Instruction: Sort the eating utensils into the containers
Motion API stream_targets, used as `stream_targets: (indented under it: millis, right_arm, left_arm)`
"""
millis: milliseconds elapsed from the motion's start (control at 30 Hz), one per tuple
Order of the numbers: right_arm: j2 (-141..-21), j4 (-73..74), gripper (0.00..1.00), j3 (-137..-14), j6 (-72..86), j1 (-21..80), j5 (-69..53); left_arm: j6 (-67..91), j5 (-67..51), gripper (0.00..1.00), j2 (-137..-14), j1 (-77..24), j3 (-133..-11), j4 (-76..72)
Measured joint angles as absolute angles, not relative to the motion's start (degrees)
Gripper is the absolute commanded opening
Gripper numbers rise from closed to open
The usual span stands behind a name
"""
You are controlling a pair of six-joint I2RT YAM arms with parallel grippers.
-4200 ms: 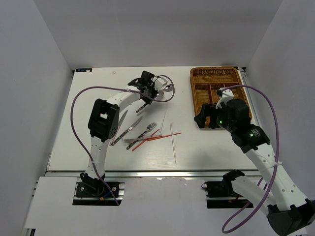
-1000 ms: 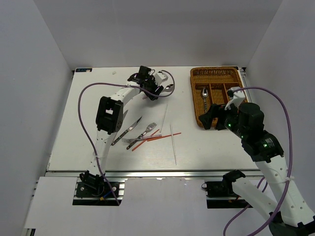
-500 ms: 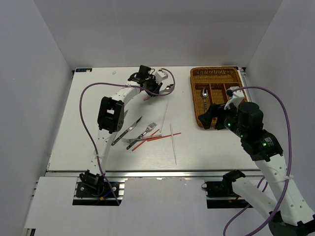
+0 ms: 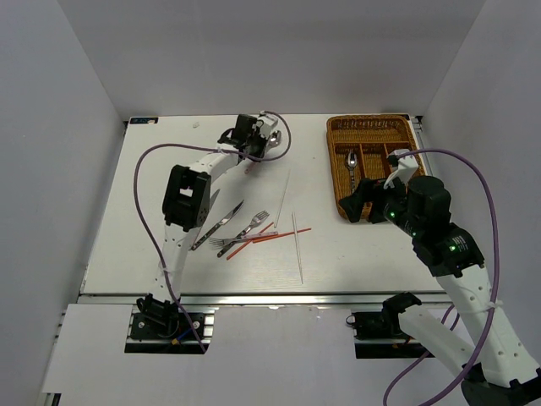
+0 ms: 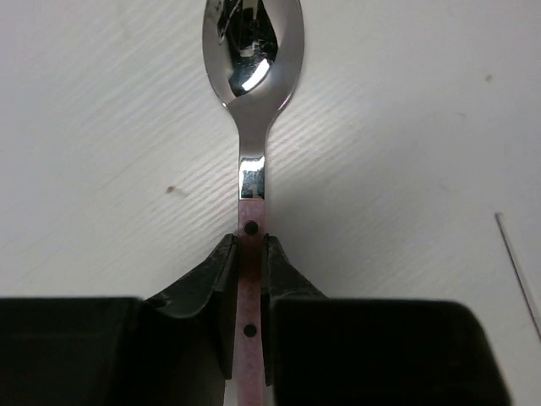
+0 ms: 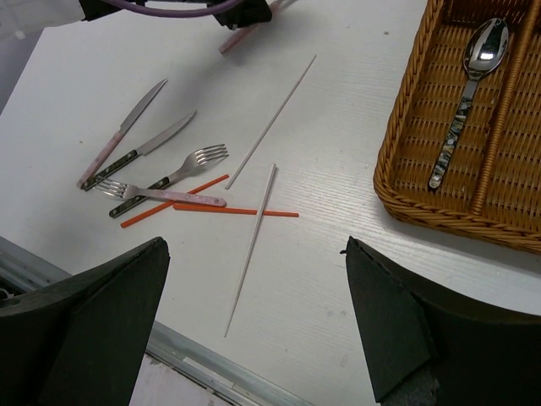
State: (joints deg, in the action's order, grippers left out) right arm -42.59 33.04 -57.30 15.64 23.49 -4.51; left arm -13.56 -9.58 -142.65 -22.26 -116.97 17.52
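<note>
**Top view.** Left gripper [image 4: 256, 144] at 12 o'clock on the bench [image 4: 144, 245]; right gripper [image 4: 365, 200] at 3 o'clock, at the near end of the wicker tray [image 4: 376, 121], whose left slot holds a spoon [image 4: 351, 166].

**Left wrist.** Jaws pinched on the pink handle of a second spoon [image 5: 251, 59], bowl toward 12 o'clock.

**Right wrist.** Jaws spread wide, empty. Knives [image 6: 135, 139], forks [image 6: 177, 169], red chopsticks [image 6: 237, 211] and white chopsticks [image 6: 254, 241] lie loose at 10 o'clock.

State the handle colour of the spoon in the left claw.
The spoon handle is pale pink with dark dots; left wrist view shows it best.
</note>
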Motion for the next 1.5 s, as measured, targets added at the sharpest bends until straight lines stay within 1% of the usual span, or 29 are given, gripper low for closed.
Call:
stream_targets:
  millis: [133,300,400,467,600,767,900,1067,1133,1167,1200,1233,1333,1400,1433,1500]
  right_arm:
    - [-42.57,32.91,0.89,-57.30,15.70,23.49,-4.27]
    - [-42.19,32.86,0.89,-57.30,16.32,23.49,-1.45]
    - [-41.67,32.95,0.89,-57.43,17.23,23.49,1.10]
    - [-41.10,33.04,0.89,-57.78,18.04,23.49,1.96]
    - [-39.09,33.36,0.89,-59.33,19.53,23.49,2.46]
    - [-36.80,34.20,0.89,-61.58,20.62,23.49,2.44]
    - [-35.44,35.00,0.89,-62.13,20.86,23.49,2.26]
    - [-34.79,36.77,0.89,-62.15,20.86,23.49,1.78]
    - [-34.65,37.30,0.89,-62.15,20.82,23.49,1.76]
    - [-34.59,37.45,0.89,-62.15,20.80,23.49,1.76]
    - [-34.52,37.56,0.89,-62.15,20.78,23.49,1.76]
    - [-34.48,37.60,0.89,-62.15,20.75,23.49,1.76]
    - [-34.50,37.63,0.89,-62.15,20.64,23.49,1.76]
    - [-34.50,37.63,0.89,-62.15,20.60,23.49,1.76]
    - [-34.52,37.63,0.89,-62.15,20.60,23.49,1.76]
    - [-34.61,37.63,0.89,-62.15,20.60,23.49,1.76]
  left_arm:
    - [-2.35,-4.36,0.00,-137.53,-22.17,-112.33,13.78]
    - [17.93,-2.33,0.00,-124.51,-22.50,-103.83,5.26]
    - [30.94,-1.43,0.00,-116.57,-24.43,-97.71,-3.11]
    - [36.47,0.86,0.00,-114.74,-27.40,-97.06,-6.24]
    - [44.12,6.61,0.00,-116.11,-37.71,-97.91,-10.24]
    - [49.56,11.44,0.00,-123.70,-49.71,-100.60,-10.76]
    - [52.73,14.74,0.00,-128.62,-53.34,-100.64,-10.33]
    - [56.14,17.82,0.00,-133.93,-52.60,-102.37,-10.07]
    - [57.10,18.39,0.12,-135.48,-52.25,-103.33,-10.11]
    - [57.49,18.65,0.20,-136.09,-52.01,-103.88,-9.98]
    - [57.76,18.81,0.32,-136.68,-51.79,-104.64,-9.93]
    - [57.93,18.87,0.36,-137.25,-51.59,-105.34,-9.93]
    - [58.11,18.83,0.47,-137.80,-51.48,-106.26,-10.11]
    - [57.91,18.48,0.51,-137.80,-51.57,-107.00,-10.55]
    - [57.84,18.31,0.56,-137.80,-51.62,-107.55,-10.74]
    - [57.19,17.69,0.59,-137.80,-51.72,-109.12,-10.74]
